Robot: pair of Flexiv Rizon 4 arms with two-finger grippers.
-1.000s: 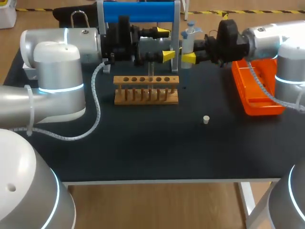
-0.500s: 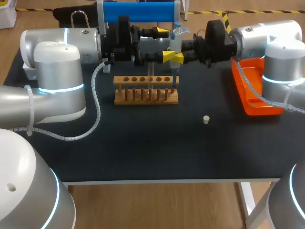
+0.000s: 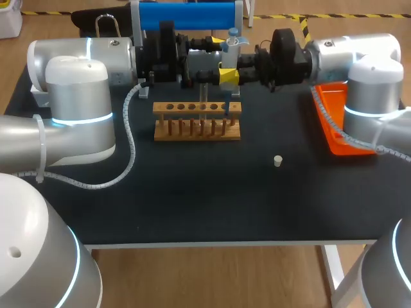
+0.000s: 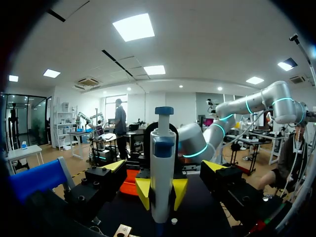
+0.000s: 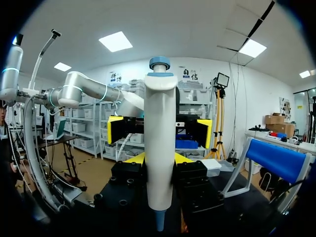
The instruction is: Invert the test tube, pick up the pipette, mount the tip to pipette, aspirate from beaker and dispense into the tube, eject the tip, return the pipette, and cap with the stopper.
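My right gripper (image 3: 234, 67) is shut on a white pipette (image 3: 232, 40) with a blue top, held upright behind the wooden rack (image 3: 197, 128). In the right wrist view the pipette (image 5: 160, 148) stands between my own yellow tips (image 5: 159, 159). My left gripper (image 3: 220, 59) is open, one finger on each side of the pipette (image 4: 162, 163), not touching it (image 4: 165, 167). The pipette's thin lower end hangs at the rack's right end. A clear test tube (image 3: 203, 108) stands upright in the rack. A small white stopper (image 3: 278, 161) lies on the dark table.
An orange tray (image 3: 339, 131) sits at the table's right side under my right arm. A blue-topped stand (image 3: 186, 16) rises at the back behind both grippers. Open dark tabletop (image 3: 192, 192) stretches from the rack to the front edge.
My right arm has carried the pipette leftward, from beside the stand into the gap between my left gripper's open fingers. The left arm has stayed in place.
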